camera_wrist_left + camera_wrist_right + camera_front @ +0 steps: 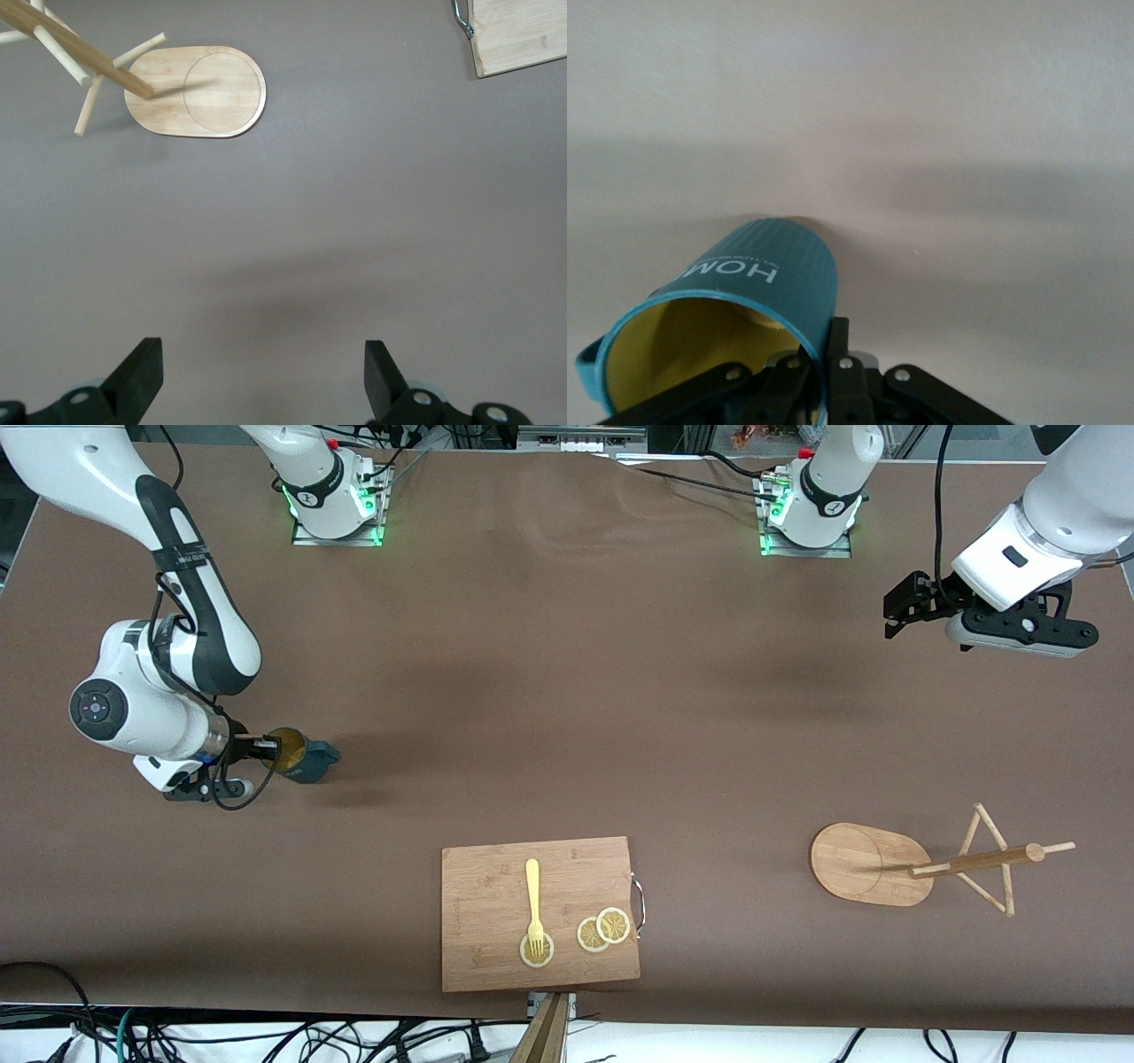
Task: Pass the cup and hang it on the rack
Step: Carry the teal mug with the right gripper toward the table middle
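The cup (308,761) is a teal-blue mug with a yellow inside, tilted low over the table toward the right arm's end. Its mouth faces my right gripper (266,750). In the right wrist view the cup (772,266) has white lettering, and my right gripper (825,343) is shut on its rim, one finger inside and one outside. The rack (873,864), a bamboo stand with an oval base and thin pegs, sits toward the left arm's end. My left gripper (898,609) hangs open and holds nothing. In the left wrist view my left gripper (263,376) is over bare table, with the rack (199,93) farther off.
A wooden cutting board (540,912) with a yellow fork (533,899) and lemon slices (604,930) lies near the front camera's table edge, between cup and rack. Its corner (518,35) shows in the left wrist view. Both arm bases stand along the table's back edge.
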Robot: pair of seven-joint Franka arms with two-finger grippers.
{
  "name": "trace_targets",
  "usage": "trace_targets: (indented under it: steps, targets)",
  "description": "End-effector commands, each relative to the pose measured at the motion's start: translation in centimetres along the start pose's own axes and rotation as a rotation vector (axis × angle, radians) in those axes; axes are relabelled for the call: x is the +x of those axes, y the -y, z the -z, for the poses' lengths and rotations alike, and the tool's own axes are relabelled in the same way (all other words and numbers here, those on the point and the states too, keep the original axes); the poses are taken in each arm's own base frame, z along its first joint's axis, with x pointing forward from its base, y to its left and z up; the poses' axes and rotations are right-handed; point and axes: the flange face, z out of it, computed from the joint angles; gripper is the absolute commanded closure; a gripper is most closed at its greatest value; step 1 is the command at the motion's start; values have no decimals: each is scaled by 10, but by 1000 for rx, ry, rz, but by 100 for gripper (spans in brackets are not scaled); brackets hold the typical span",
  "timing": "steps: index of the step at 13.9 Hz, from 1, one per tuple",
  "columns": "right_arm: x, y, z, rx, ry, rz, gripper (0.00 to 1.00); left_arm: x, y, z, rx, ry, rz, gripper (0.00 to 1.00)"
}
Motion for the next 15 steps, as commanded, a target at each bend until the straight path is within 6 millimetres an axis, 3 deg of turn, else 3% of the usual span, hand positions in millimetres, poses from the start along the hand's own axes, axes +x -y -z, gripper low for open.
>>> trace_targets:
  steps: [1,4,7,10,13,15]
  targets:
    - [11,39,29,8,-25,47,100,-6,0,3,3,-5,-4,0]
    - [22,95,43,51,-52,-42,100,-6,0,4,3,-7,-4,0]
    - [27,192,47,59,-72,-133,100,-6,0,4,3,-7,-4,0]
    - [22,302,53,88,-101,-243,100,-2,0,6,2,-12,-4,0]
    - [18,370,53,122,-115,-329,100,-2,0,6,2,-10,-4,0]
    - [5,422,49,138,-117,-339,100,-2,0,6,2,-10,-4,0]
